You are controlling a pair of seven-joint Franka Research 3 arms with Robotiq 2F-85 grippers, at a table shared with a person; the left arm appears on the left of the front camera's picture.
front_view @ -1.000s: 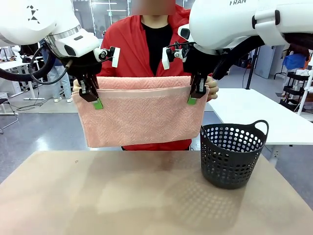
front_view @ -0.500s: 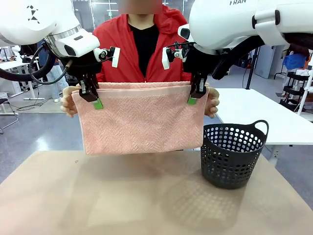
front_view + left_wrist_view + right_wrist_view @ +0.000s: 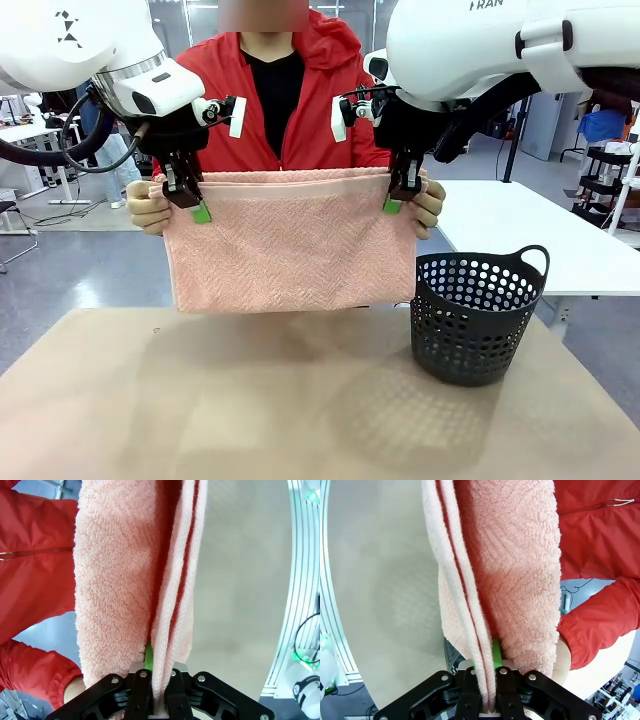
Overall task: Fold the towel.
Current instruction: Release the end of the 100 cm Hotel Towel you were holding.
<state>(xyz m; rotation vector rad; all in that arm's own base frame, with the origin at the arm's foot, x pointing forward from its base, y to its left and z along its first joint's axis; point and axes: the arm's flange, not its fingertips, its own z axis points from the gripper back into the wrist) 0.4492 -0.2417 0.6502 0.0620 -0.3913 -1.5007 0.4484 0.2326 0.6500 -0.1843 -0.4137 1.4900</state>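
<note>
**Towel held doubled in the air.** My left gripper point(image 3: 190, 205) and right gripper point(image 3: 398, 198) are each pinched tight on an upper corner of the towel point(image 3: 290, 240). Several layers are caught between the pads, so the cloth hangs flat and level, its lower edge near the far edge of the table point(image 3: 250, 400). One hand of the person point(image 3: 148, 207) and the other hand point(image 3: 430, 207) grasp the same corners from behind, apparently to align the layers or take them over. The dark basket point(image 3: 478, 315) stands on the table to my right. I judge one fold made; the next needs equal tension at both corners.
</note>
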